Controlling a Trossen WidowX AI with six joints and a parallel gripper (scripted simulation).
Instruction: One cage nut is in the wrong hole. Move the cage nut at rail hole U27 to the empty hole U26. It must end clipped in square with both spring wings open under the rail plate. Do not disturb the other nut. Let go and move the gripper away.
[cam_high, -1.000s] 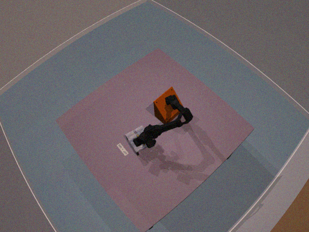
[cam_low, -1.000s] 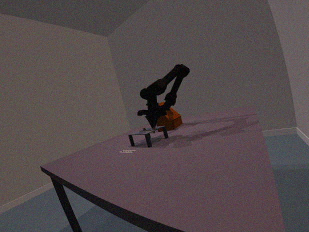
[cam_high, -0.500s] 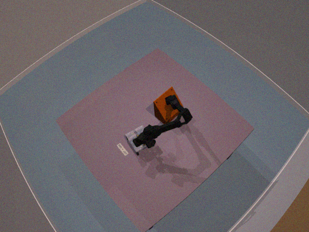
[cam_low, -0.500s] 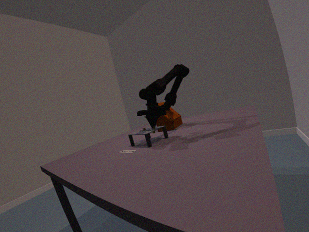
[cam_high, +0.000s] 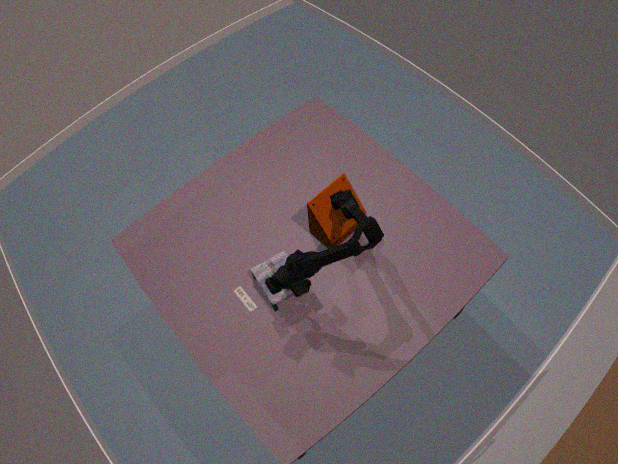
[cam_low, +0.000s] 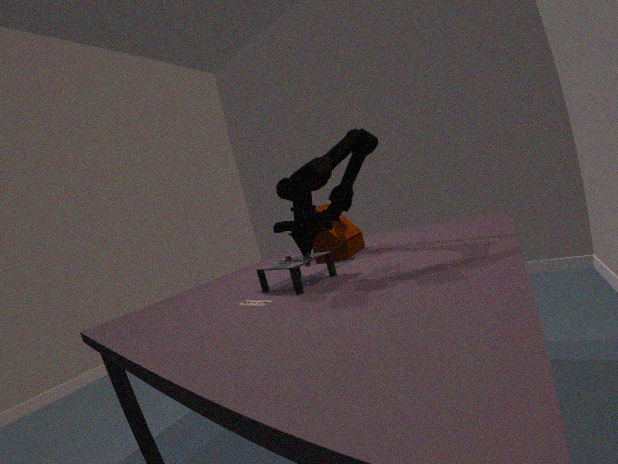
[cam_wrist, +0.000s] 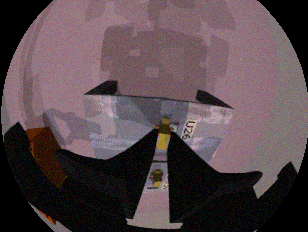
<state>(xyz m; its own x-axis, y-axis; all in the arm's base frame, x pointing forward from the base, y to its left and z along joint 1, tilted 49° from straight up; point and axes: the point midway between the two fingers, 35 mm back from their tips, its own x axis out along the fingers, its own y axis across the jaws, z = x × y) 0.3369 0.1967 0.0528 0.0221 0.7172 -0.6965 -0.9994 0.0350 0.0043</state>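
Note:
The rail plate (cam_high: 258, 273) (cam_low: 278, 267) (cam_wrist: 102, 120) is a pale metal plate raised on dark legs. My gripper (cam_low: 306, 256) (cam_wrist: 165, 132) points down at it and is shut on a brass cage nut (cam_wrist: 165, 124), beside the printed label U26 (cam_wrist: 189, 130). In the exterior view a bit of brass (cam_low: 307, 263) shows just under the fingertips, at about plate level. The other cage nut (cam_low: 288, 259) (cam_wrist: 157, 175) stands on the plate and shows between the fingers in the wrist view. The fingers hide the hole edges; whether the held nut is square, and its spring wings, cannot be seen.
An orange wedge-shaped block (cam_high: 320, 212) (cam_low: 351, 245) (cam_wrist: 47, 152) stands behind the plate, close to the arm. A white printed card (cam_high: 245, 298) (cam_low: 255, 303) lies flat on the pink table (cam_high: 200, 240) (cam_low: 400, 340) beside the plate.

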